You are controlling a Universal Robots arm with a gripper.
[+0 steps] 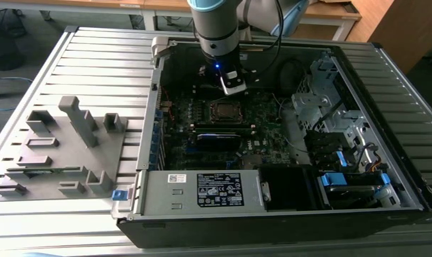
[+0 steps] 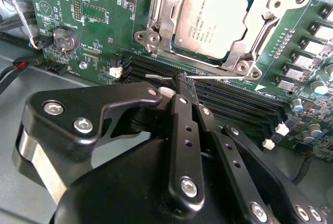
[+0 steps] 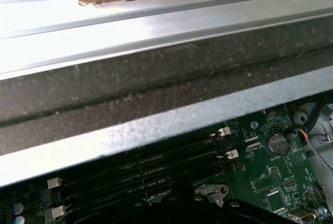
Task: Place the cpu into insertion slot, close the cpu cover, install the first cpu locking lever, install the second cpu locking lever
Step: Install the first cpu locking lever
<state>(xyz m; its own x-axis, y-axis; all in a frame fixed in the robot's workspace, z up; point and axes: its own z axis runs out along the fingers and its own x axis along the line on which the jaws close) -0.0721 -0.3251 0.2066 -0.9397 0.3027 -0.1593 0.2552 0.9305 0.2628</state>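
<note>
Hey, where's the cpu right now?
In the second wrist view the cpu lies on the green motherboard, framed by the cpu cover, beside the long black memory slots.

Table (image 1: 94,59): grey ribbed metal slats.
Desks (image 1: 166,5): lt wood, stood beyond table's far edge.
Floor (image 1: 40,27): grey; blue cable (image 1: 1,80) lay on it.
Cabinet (image 1: 401,27): brown wood, at the exterior view's right.

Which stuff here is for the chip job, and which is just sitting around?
For the job:
cpu
cpu cover around it
thin locking lever
gripper, tip at that lever

Just sitting there:
memory slots
round battery
grey rack outside the case
power supply box
</note>
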